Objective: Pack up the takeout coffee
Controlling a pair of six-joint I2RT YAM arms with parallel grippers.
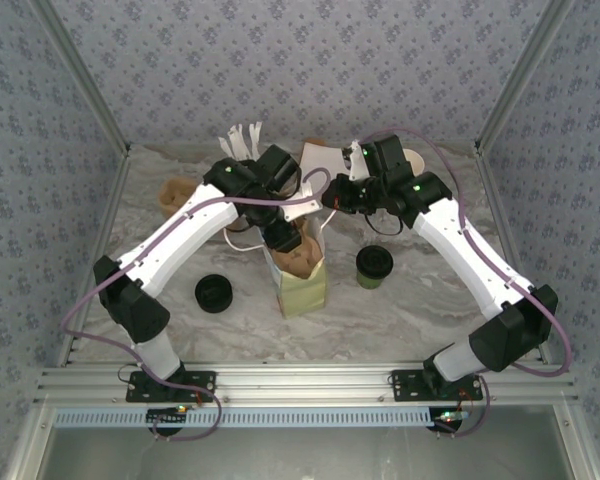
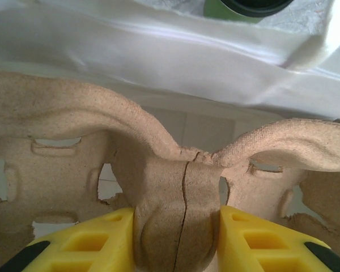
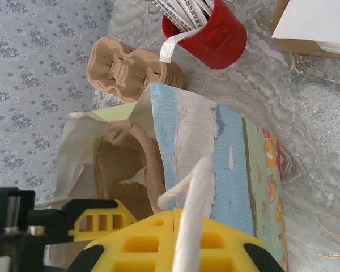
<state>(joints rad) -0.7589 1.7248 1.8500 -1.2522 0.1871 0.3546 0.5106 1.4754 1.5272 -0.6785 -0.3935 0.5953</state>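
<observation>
The takeout coffee (image 1: 374, 266) stands on the table (image 1: 440, 300) near the right gripper (image 3: 188, 238), which is clenched on the handle (image 3: 194, 192) of the paper bag (image 1: 305, 290). The left gripper (image 2: 178, 241) grasps the pulp carrier (image 2: 73, 124) by its centre ridge in the bag's mouth; it is best lowered level so it seats flat.

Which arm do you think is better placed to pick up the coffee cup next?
Probably right: the coffee cup stands right of the bag; right fingers hold only a handle, left fingers clamp the carrier.
</observation>
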